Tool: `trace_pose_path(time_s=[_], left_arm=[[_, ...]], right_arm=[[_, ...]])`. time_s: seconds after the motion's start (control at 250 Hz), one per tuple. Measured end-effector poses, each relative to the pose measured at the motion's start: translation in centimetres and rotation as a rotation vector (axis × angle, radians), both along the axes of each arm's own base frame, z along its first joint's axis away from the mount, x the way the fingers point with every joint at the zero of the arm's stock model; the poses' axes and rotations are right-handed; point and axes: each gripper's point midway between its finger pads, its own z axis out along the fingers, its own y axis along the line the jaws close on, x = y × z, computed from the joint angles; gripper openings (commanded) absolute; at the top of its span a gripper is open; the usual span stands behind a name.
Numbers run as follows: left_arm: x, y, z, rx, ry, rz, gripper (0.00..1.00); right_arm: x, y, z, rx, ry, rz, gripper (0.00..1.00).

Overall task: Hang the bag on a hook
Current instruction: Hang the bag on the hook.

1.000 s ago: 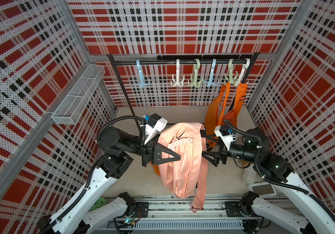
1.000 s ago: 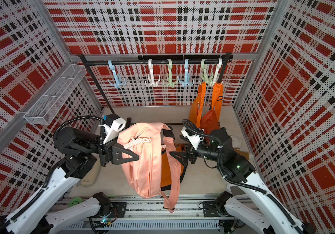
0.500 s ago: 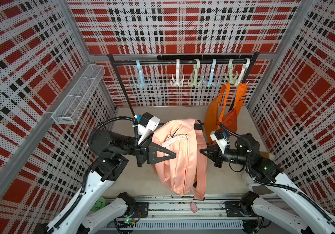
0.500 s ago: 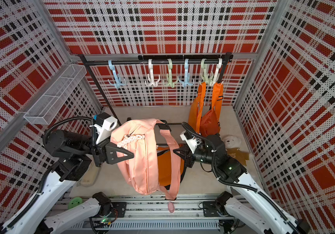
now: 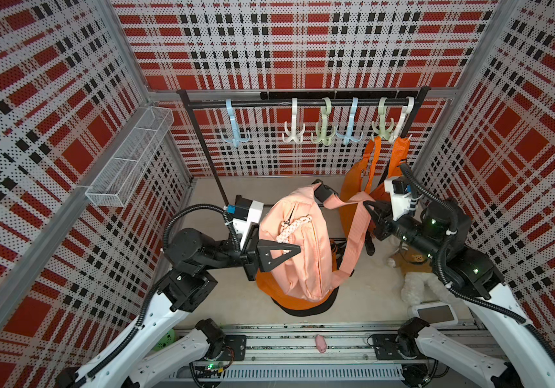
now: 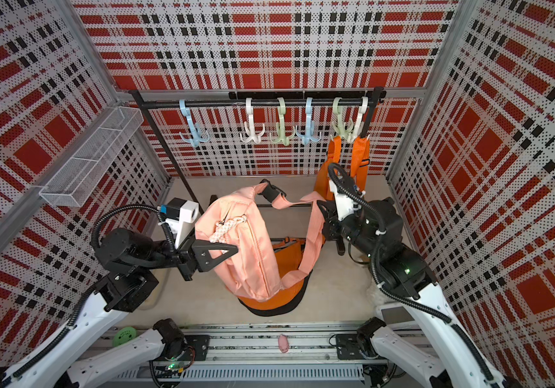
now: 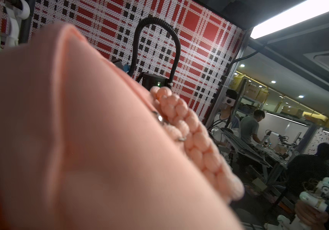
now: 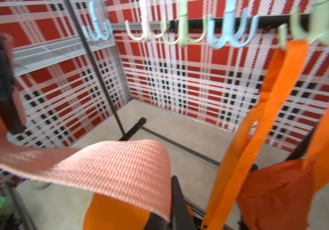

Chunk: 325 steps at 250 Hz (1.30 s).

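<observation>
Top views both show the peach-pink fabric sling bag (image 5: 306, 268) held in the air between the arms. It is in front of the black rail (image 5: 269, 103) and hangs on none of its pastel plastic hooks (image 5: 292, 129). The left gripper (image 5: 284, 252) is clamped on the bag's body. The right gripper (image 5: 370, 210) is closed on its woven peach strap (image 5: 353, 242), beside a hanging orange fabric bag (image 5: 348, 191).

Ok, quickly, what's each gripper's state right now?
The left gripper is shut on the bag.
The right gripper is shut on the strap.
</observation>
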Motion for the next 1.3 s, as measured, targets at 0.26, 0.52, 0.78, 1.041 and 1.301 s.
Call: trace_pose_path(time_s=[0.26,0.52,0.78,1.041,1.301], left_arm=[[3.1,-4.4,-1.1,0.08,-0.116,0.148,0.0],[6.6,-5.7,-2.7,0.137,-0.109,0.257,0.0],[8.4,-4.1,-0.4,0.091,-0.13,0.369,0.0],[9.2,-3.5,1.5,0.068,-0.134,0.403,0.0],[10.3,-5.5,0.6,0.126,-0.092,0.412,0.0]], right_arm=[[6.8,-2.1,2.7,-0.025,0.003,-0.107,0.0],[11.1,-0.6,4.5,-0.025,0.009,-0.08,0.0],[13.9,1.0,5.8,-0.014,0.003,-0.035,0.0],[14.7,2.5,6.0,-0.067,0.001,-0.026,0.0],[15.4,3.6,5.3,-0.178,-0.006,-0.071,0.0]])
